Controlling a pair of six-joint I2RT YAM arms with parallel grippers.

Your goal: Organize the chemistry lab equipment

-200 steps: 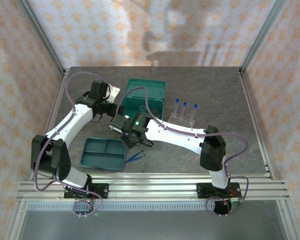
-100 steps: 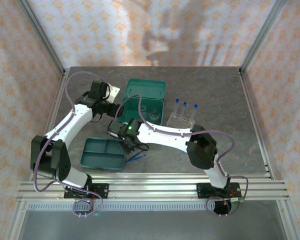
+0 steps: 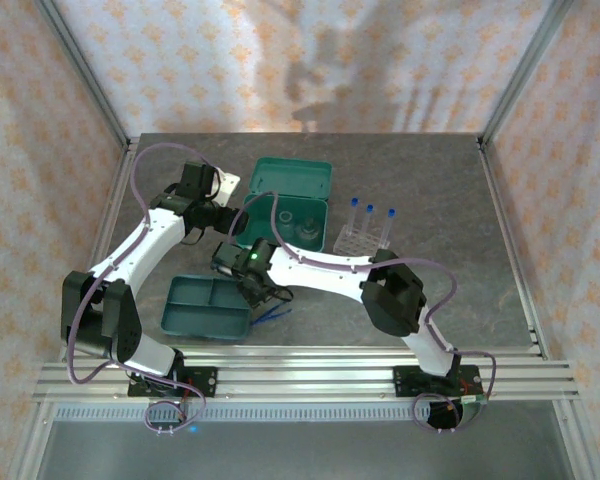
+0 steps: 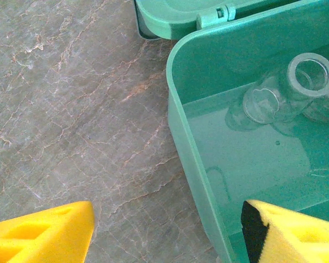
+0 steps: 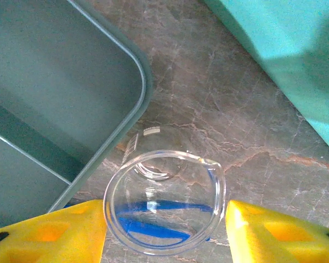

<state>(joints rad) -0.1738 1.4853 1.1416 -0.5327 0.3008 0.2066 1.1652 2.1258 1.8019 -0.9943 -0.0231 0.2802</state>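
Yellow pads of the right end effector press on both sides of a clear beaker. They are clenched on it, mouth up, over the grey worktop. Blue tweezers show through the glass below, and the teal tray lies just ahead and to the left of the fingers. That arm reaches low and far across to the left. The left arm bends in toward the teal case. Its end effector is released, with the pads wide apart astride the case wall. A glass vessel lies inside the case, ahead of it.
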